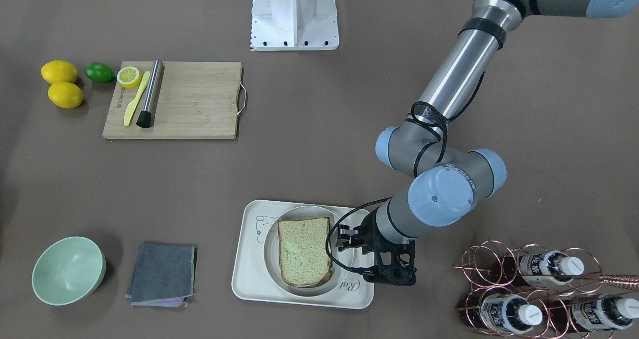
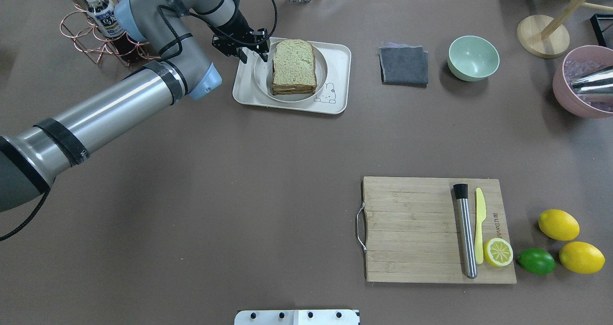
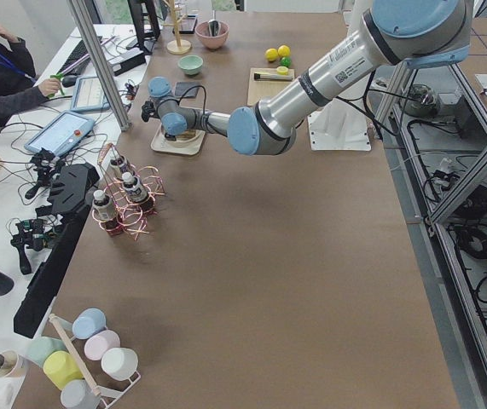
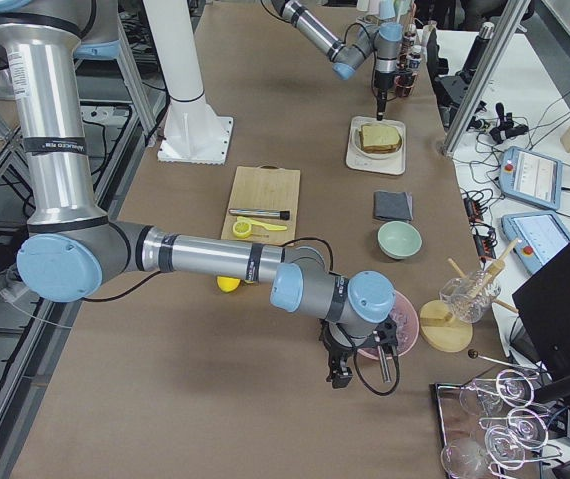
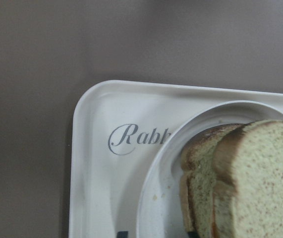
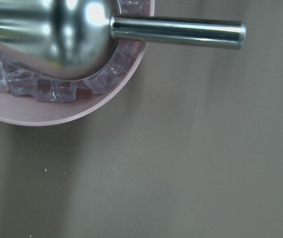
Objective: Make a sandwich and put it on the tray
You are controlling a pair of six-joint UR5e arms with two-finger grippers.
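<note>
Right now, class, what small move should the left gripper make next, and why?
Probably lift straight up and clear. The sandwich already sits on the plate on the tray, and the left gripper looks open astride the plate's rim.

Soft, even overhead light, faint shadows, bright glare on the out-of-focus steel scoop, exterior views sharp.
</note>
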